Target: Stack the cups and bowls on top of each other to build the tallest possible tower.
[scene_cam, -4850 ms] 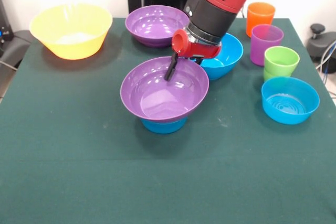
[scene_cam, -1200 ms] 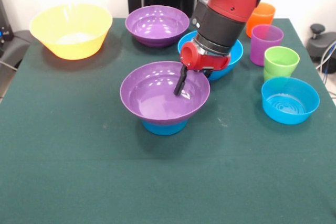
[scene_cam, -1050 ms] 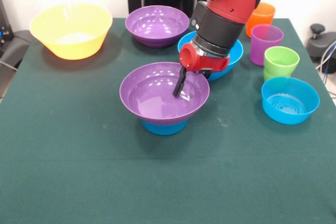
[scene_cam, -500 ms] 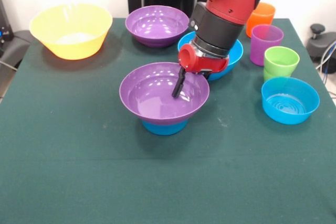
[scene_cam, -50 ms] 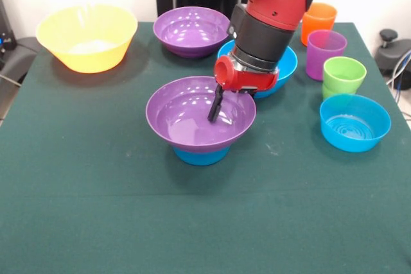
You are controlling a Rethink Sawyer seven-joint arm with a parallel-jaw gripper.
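Note:
The tower is a wide purple bowl [scene_cam, -50 ms: 183,120] resting on a small blue bowl [scene_cam, -50 ms: 200,155] at the table's middle. My gripper [scene_cam, -50 ms: 213,113] reaches down inside the purple bowl, slightly right of its centre. Whether it is open or shut is hidden by the red wrist. Behind the arm sits a large blue bowl [scene_cam, -50 ms: 288,63]. A second purple bowl [scene_cam, -50 ms: 191,29] and a yellow bowl [scene_cam, -50 ms: 87,35] stand at the back. On the right are an orange cup [scene_cam, -50 ms: 319,17], a purple cup [scene_cam, -50 ms: 325,52], a green cup [scene_cam, -50 ms: 343,75] and another small blue bowl [scene_cam, -50 ms: 355,122].
The dark green table [scene_cam, -50 ms: 192,222] stretches wide in front of the tower. Black equipment [scene_cam, -50 ms: 392,49] sits beyond the table's right edge.
Over the last second my gripper has slid a little toward the camera inside the purple bowl. The bowl and the other pieces have stayed put.

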